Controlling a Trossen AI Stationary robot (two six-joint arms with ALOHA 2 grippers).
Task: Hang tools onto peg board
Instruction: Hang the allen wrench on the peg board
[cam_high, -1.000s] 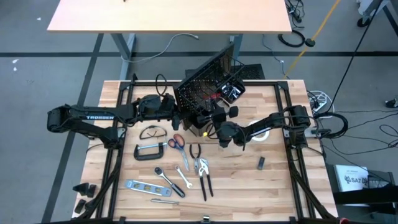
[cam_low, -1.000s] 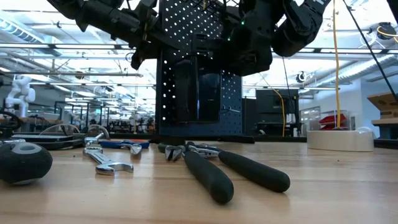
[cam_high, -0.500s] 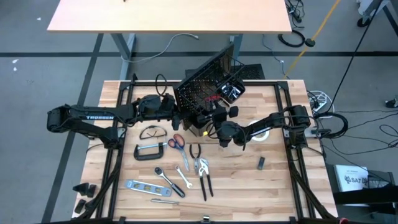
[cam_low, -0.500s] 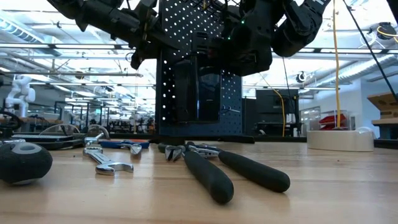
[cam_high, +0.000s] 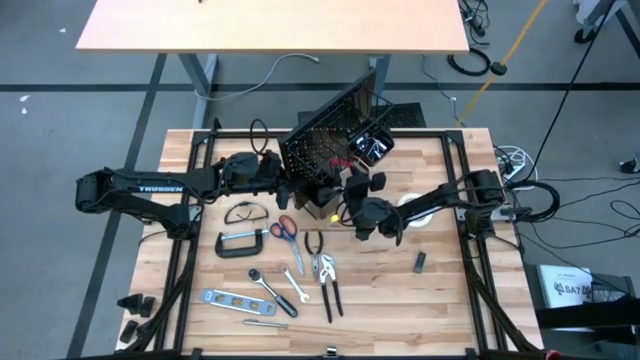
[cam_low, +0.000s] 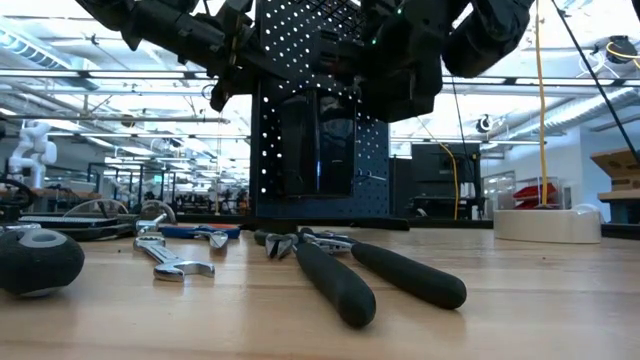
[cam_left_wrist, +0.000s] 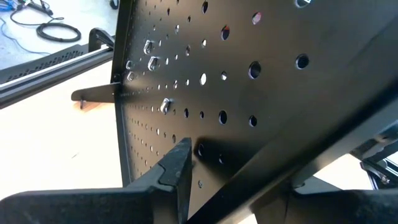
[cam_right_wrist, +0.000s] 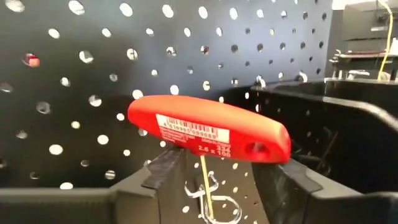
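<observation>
The right gripper (cam_right_wrist: 211, 180) stands spread around the red-handled tool (cam_right_wrist: 208, 129) on the peg board (cam_right_wrist: 93, 74); it should retreat straight back. The left gripper (cam_left_wrist: 233, 186) grasps the board's edge.

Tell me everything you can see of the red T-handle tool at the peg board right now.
The red T-handle tool has a smooth, plastic-looking red handle lying crosswise, with a white barcode label and a small hole near one end. A thin shaft drops from its middle toward a metal hook on the black peg board. The right gripper sits just beneath, fingers spread apart on either side; whether they touch the handle is unclear.
</observation>
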